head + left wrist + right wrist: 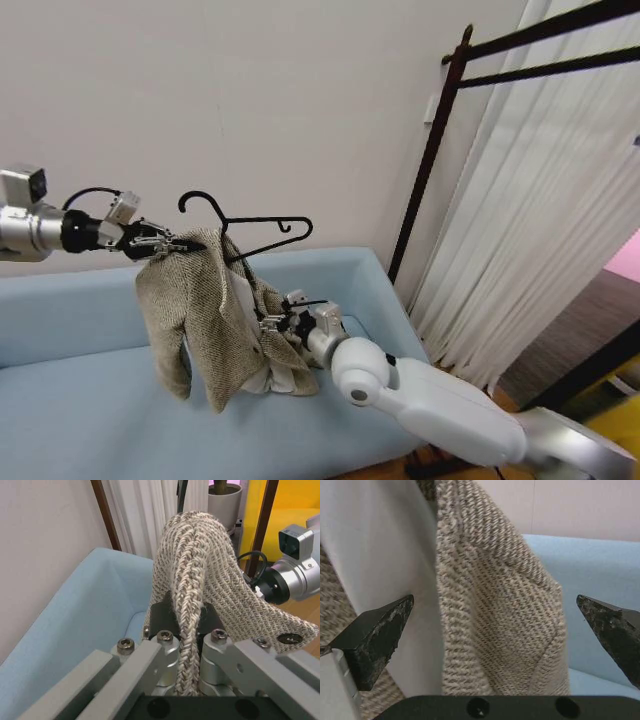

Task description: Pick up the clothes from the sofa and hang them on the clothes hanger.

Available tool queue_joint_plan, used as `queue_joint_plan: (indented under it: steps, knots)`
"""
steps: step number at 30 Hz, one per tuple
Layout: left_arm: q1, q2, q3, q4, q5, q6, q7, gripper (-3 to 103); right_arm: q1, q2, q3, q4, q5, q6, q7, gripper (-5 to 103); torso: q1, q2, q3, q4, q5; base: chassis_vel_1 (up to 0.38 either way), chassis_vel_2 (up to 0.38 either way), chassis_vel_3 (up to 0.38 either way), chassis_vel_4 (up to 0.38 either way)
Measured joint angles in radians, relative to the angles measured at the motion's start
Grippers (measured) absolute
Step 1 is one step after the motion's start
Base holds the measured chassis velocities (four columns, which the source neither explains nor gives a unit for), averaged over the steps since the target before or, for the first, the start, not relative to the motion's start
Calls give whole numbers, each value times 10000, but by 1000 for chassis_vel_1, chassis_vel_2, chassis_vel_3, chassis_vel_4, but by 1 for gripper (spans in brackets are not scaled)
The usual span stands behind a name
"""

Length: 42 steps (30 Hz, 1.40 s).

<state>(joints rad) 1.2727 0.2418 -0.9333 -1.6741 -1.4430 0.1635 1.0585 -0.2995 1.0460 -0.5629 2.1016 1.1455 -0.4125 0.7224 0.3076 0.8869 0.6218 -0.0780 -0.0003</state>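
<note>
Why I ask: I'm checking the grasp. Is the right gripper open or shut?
Open: the right gripper has fingertips wide apart, the jacket between them; the left gripper pinches its top.

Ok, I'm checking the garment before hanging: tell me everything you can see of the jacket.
The jacket is beige herringbone tweed with a white lining and a dark button. It drapes from a black hanger, one shoulder pinched by the left gripper, held above the light blue sofa, its hem seeming to touch the seat. The right gripper, fingers open, straddles its front edge.
</note>
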Motion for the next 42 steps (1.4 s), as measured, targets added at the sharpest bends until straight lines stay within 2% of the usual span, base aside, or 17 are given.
queue_joint_plan:
  steps: [4, 5, 8, 10, 15, 17, 20, 23, 26, 29, 31, 32, 33, 36, 42]
  knots:
    - [-13, 60, -1, 26, -127, 0, -9, 3, -58, 286, -205, -456, -499, 11, 116, 100, 0, 0, 0, 1, -1, 0, 0, 0, 0]
    - [-25, 93, -2, 29, -184, 0, -9, 3, -114, 365, -239, -630, -715, 42, 187, 103, 0, 0, 0, 2, 0, 0, 0, 0, 0]
    - [-34, 170, -13, 62, -283, 1, -18, 3, -301, 461, -267, -993, -1259, 105, 181, 89, 0, 0, 1, 0, 2, 0, 0, 0, 0]
    - [-33, 180, -25, 88, -304, 1, -34, 3, -370, 463, -276, -1088, -1498, 144, 81, 89, 0, -1, 0, 0, 2, 0, 0, 0, 0]
    - [-40, 184, -34, 180, -336, 6, -70, 3, -625, 431, -101, -1481, -2544, 433, -161, 62, 0, 0, 0, 2, 2, 0, 0, 0, 0]
    - [-47, 178, -34, 191, -337, 6, -70, 3, -639, 389, -36, -1527, -2697, 472, -226, 62, 0, 0, 0, 1, 3, 0, 0, 0, 0]
    - [-63, 109, -33, 200, -337, 16, -68, 3, -629, 261, 224, -1651, -3095, 584, -405, 46, 0, 0, 0, 0, 3, 0, 0, 0, 0]
    - [-64, 71, -28, 196, -337, 27, -69, 3, -605, 228, 326, -1665, -3182, 641, -406, 40, 0, 0, 0, 1, 3, 0, 0, 0, 0]
    - [-65, 34, -23, 176, -337, 32, -70, 3, -602, 148, 446, -1627, -3217, 694, -394, 24, 0, 0, 0, 2, 3, 0, 0, 0, 0]
    - [-69, 23, -16, 174, -329, 33, -80, 3, -627, 61, 483, -1524, -3267, 734, -384, 19, 0, 0, 0, 2, 3, 0, 0, 0, 0]
    - [-70, 20, -2, 191, -306, 34, -129, 3, -642, -68, 570, -1388, -3303, 753, -377, 8, -1, 0, 0, 1, 3, 0, 0, 0, 0]
    - [-70, 20, -2, 191, -306, 34, -129, 3, -642, -68, 570, -1388, -3303, 753, -377, 8, -1, 0, 0, 1, 3, 0, 0, 0, 0]
    - [-70, 14, 3, 204, -292, 34, -164, 3, -639, -136, 647, -1327, -3300, 755, -363, 3, 0, 0, 0, 1, 5, 0, 0, 0, 0]
    - [-68, -47, 4, 222, -226, 34, -197, 3, -531, -352, 1009, -1227, -3136, 731, -344, 1, 0, -1, 0, 1, 5, 0, 0, 0, 0]
    - [-96, -456, -4, -42, 159, 52, -187, 3, 377, -945, 1909, -1125, -2171, 359, -560, 1, 0, -1, 0, 0, 6, 0, 0, 0, 0]
